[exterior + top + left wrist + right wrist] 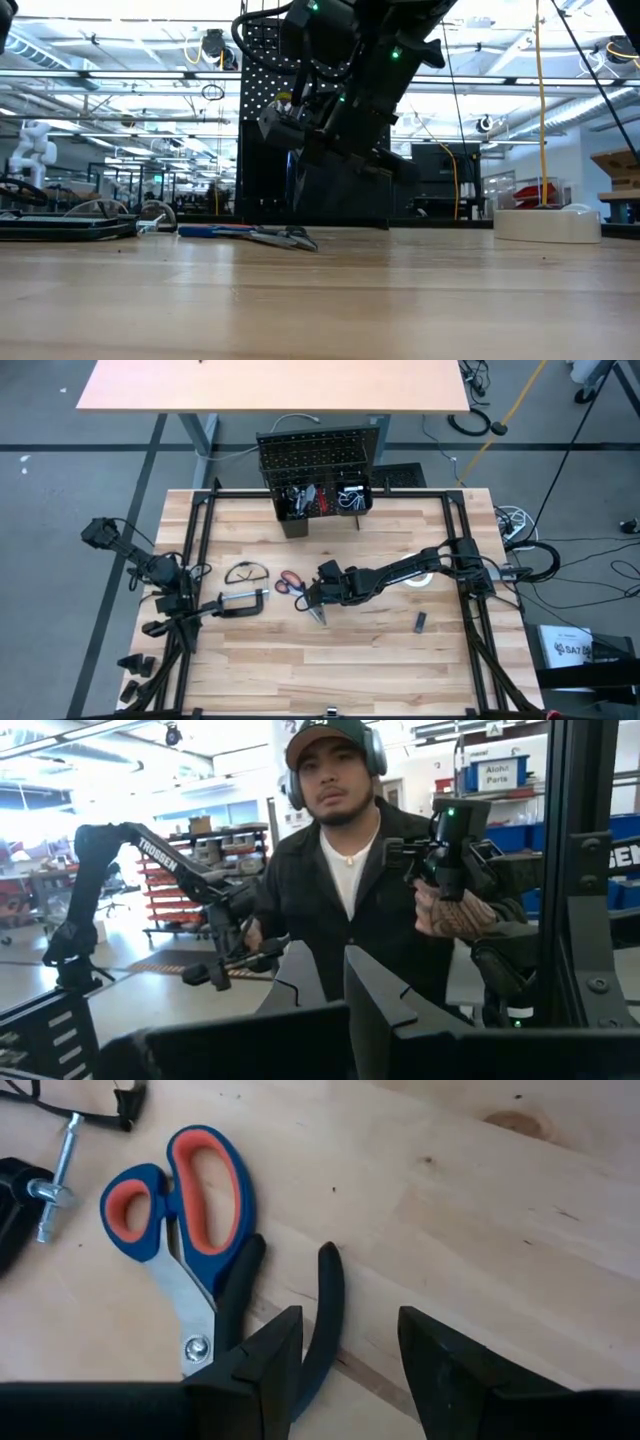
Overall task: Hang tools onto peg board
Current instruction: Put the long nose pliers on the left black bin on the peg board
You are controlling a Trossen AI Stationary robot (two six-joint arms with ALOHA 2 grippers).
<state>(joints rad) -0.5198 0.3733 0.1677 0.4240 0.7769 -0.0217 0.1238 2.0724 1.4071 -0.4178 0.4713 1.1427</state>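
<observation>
The peg board point(320, 455) stands upright at the table's far edge, with black bins point(322, 500) at its foot. Scissors point(180, 1200) with blue and orange-red handles lie flat on the table. Black-handled pliers point(325, 1305) lie beside them. My right gripper point(350, 1320) hovers open above the pliers' handles, slanting down, and in the low view it is clear of the table. A C-clamp point(240, 603) and safety glasses point(245, 572) lie left of the scissors. My left gripper point(328, 955) is shut at the table's left side and points out into the room.
A white tape roll point(420, 575) lies under my right arm, and a small dark piece point(421, 622) lies toward the near right. A black frame point(200, 520) runs around the tabletop. A person point(350, 870) stands off the table's near side, holding handles.
</observation>
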